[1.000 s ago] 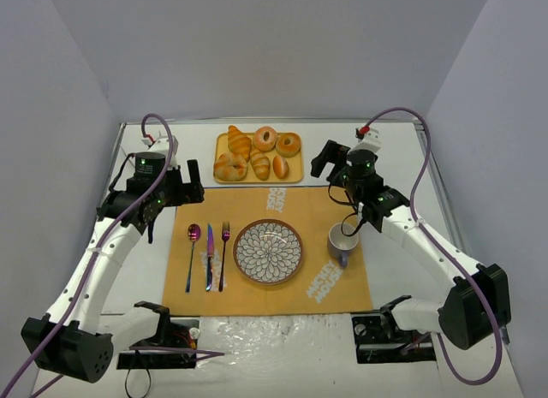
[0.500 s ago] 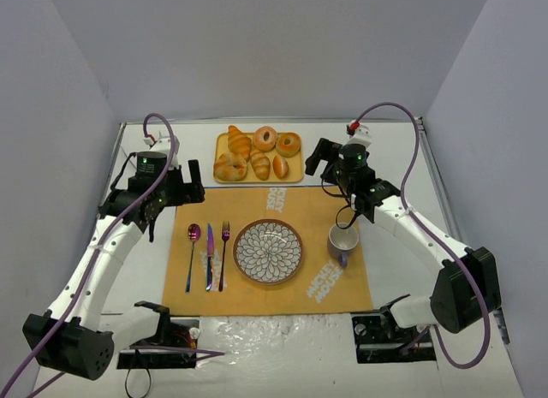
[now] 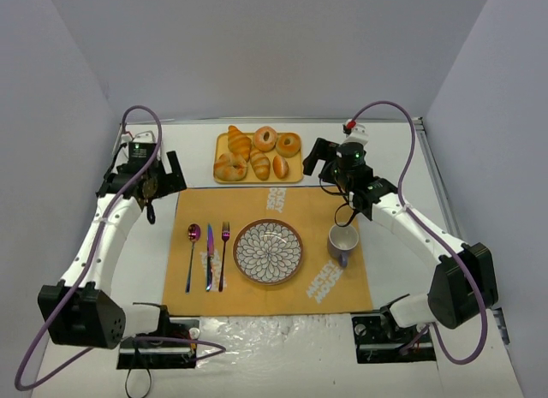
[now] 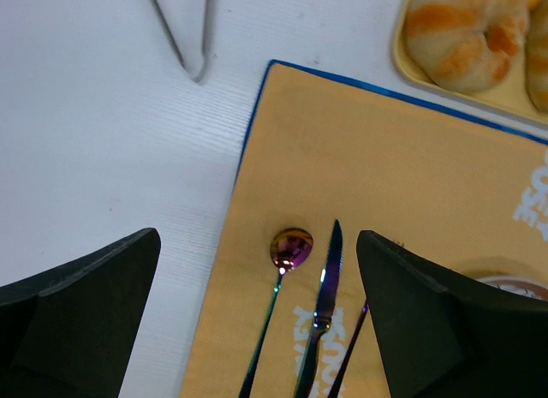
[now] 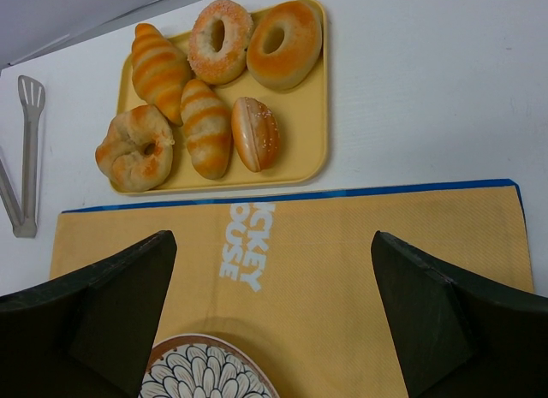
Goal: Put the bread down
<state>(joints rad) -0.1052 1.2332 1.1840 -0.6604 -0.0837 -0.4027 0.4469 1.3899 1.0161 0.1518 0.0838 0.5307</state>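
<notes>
L gripper (image 4: 257, 240) hangs over the left edge of the mat (image 3: 265, 201), fingers wide apart w/ nothing btwn them; tongs (image 4: 188, 30) lie on the bare table beyond it, and spoon (image 4: 291, 246), knife (image 4: 325, 278) and fork (image 3: 225, 244) are lined up on the mat under it. The bread (image 5: 135, 148) sits in the near-left corner of the yellow tray (image 5: 312, 115) just past the mat, right beside a croissant (image 5: 205, 128), no arm touching it; patterned plate (image 3: 268, 252) mid-mat. R gripper (image 5: 272, 237) hovers over the mat's far edge nr the tray, fingers also spread and empty, w/ a mug (image 3: 342, 241) on the mat's right side.
</notes>
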